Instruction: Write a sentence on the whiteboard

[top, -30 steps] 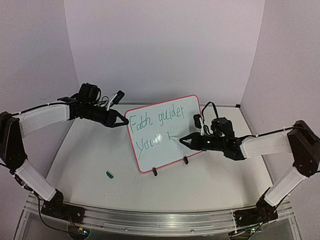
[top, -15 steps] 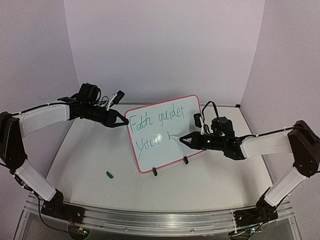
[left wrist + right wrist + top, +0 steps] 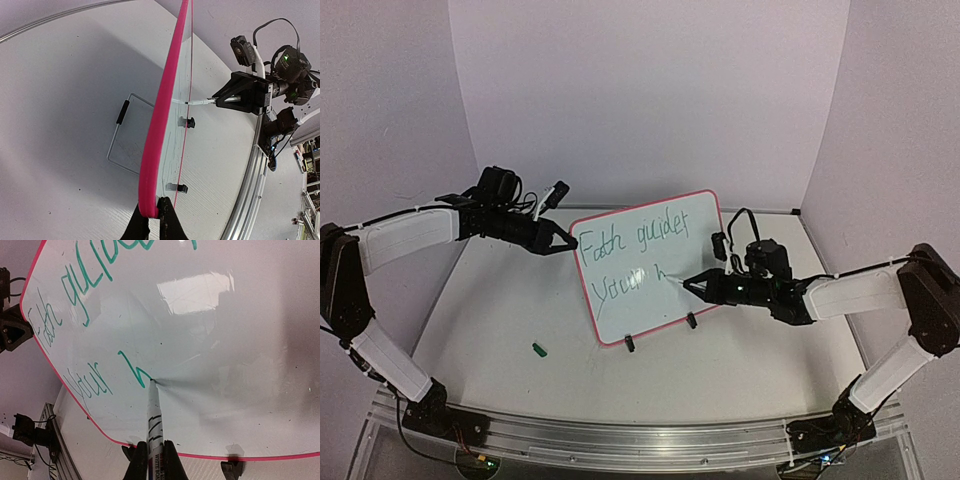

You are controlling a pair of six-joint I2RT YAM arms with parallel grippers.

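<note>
1. Two arms at work: the left gripper (image 3: 561, 246) clamps the whiteboard (image 3: 658, 302) by its left rim. The board is propped mid-table, long axis left to right.
2. The right gripper (image 3: 154, 459), nearer the writing, pinches the marker (image 3: 153, 412), which points leftward at the board face.
3. The tip touches the second line of the sentence (image 3: 620, 284); the next strokes should run rightward.

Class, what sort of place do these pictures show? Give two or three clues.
Probably a robotics lab workcell: plain lilac walls boxing in a white table, two robot arms bolted to a metal rail, loose cabling.
</note>
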